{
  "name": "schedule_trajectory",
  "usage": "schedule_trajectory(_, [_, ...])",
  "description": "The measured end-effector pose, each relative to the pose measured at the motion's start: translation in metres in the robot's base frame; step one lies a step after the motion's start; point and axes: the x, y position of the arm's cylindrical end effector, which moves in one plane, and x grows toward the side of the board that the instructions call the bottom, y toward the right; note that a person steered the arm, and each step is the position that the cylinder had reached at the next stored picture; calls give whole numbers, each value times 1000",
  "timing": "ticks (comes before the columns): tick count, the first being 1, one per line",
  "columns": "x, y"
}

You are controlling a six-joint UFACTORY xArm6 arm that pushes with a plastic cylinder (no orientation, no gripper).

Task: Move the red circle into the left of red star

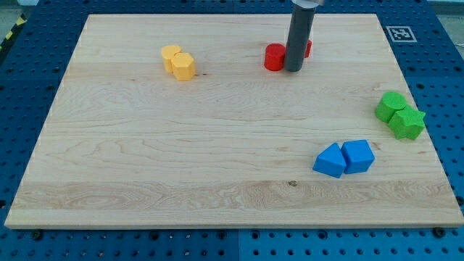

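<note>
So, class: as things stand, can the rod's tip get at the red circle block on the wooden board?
Probably yes: my tip already sits at the red circle block's right edge, nothing between them.

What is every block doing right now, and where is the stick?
my tip: down on the board, between the two red blocks
red circle: flat on the board, against the tip's left in the view
red star: mostly hidden behind the rod
two yellow blocks: touching, untouched
two green blocks: touching, near the view's right edge
two blue blocks: touching, side by side
</note>
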Motion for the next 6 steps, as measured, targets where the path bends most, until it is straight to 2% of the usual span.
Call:
schedule_trajectory(1, [49, -17])
schedule_trajectory(2, [42, -45])
schedule_trajectory(5, [-9, -29])
schedule_trajectory(6, [-11, -28])
